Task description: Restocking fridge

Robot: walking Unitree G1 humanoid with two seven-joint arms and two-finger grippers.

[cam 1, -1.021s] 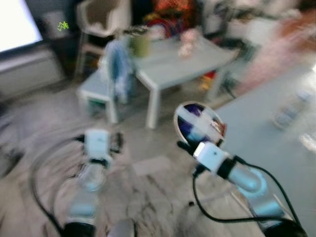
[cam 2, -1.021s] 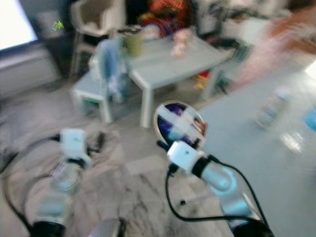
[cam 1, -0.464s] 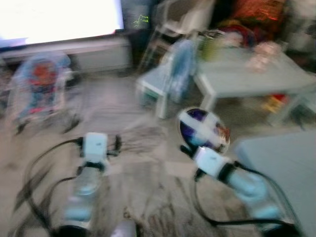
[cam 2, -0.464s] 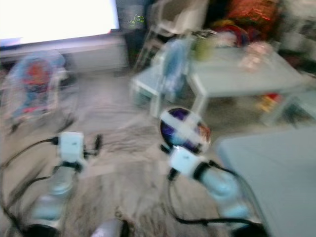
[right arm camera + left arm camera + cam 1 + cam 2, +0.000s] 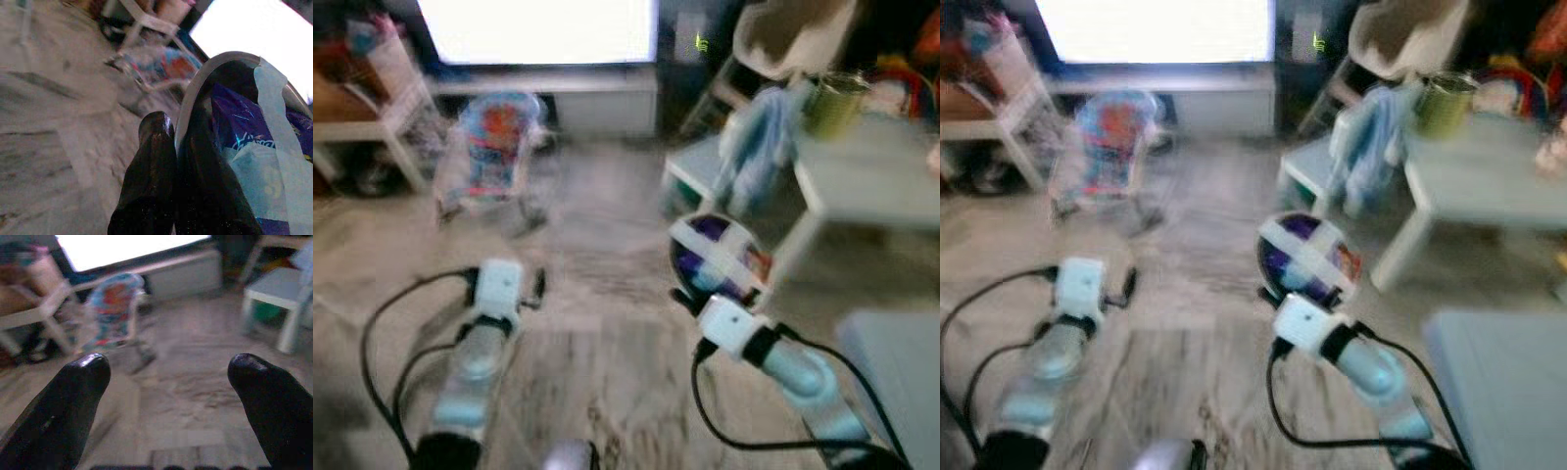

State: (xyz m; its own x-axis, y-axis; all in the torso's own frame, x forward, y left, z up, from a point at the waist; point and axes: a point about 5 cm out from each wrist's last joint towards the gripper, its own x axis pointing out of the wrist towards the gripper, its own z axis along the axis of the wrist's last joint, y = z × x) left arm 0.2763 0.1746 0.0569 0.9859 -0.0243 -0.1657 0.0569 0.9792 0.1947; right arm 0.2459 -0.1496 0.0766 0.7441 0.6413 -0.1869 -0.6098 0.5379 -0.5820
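Right gripper (image 5: 697,290) is clamped on the rim of a round bowl (image 5: 717,257) holding purple packets under strips of tape, carried chest-high over the grey floor (image 5: 578,352). One black finger (image 5: 149,181) sits outside the rim, the other inside. Left gripper (image 5: 168,396) rides with its fingers spread apart, holding nothing. No fridge can be made out among the baby bouncer (image 5: 489,147), small table (image 5: 871,171) and bright screen (image 5: 538,29). My judgement: keep the bowl level and the pinch firm while walking, and swing wide of the bouncer and table.
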